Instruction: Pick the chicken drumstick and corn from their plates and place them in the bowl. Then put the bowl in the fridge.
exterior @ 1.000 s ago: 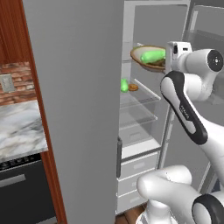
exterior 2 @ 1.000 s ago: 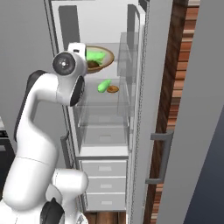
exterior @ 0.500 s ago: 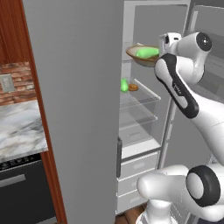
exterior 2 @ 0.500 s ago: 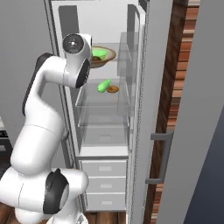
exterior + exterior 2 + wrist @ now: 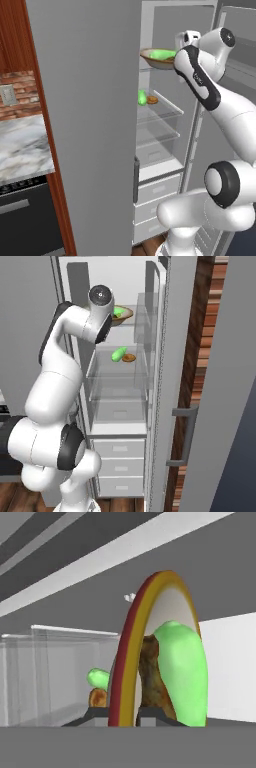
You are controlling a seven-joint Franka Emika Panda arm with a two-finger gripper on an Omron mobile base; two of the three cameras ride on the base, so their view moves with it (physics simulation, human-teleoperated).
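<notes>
Dark finger tips of the gripper (image 5: 122, 714) are clamped on the rim of the bowl (image 5: 131, 657), 1 tip on each side of the red-and-yellow edge as the hand view shows it, rolled so the bowl stands on end. Inside the bowl lie the corn (image 5: 184, 672), a bright green mass against the pale inner wall, and the chicken drumstick (image 5: 152, 682), a lumpy brown piece just beside it and touching it.

From the left base view the bowl (image 5: 156, 61) is level, held high inside the open fridge (image 5: 165, 165) at the height of its top shelf, with the green corn (image 5: 163, 53) showing above the rim. The gripper (image 5: 181, 46) is at the bowl's right edge, with the white arm reaching up to it from the lower right. In the right base view the bowl (image 5: 122, 315) and the corn (image 5: 117, 311) peek out just right of the arm's upper joint.

On the glass shelf (image 5: 167, 107) 1 level below sit 2 other items close together: a small green lump (image 5: 142, 98) and a flat orange-brown piece (image 5: 152, 100). Lower down are further clear shelves and white drawers (image 5: 119, 466). The fridge door (image 5: 85, 125) stands open at the right of the left base view, with a marble counter (image 5: 22, 152) and brick wall (image 5: 17, 92) at the far left.
</notes>
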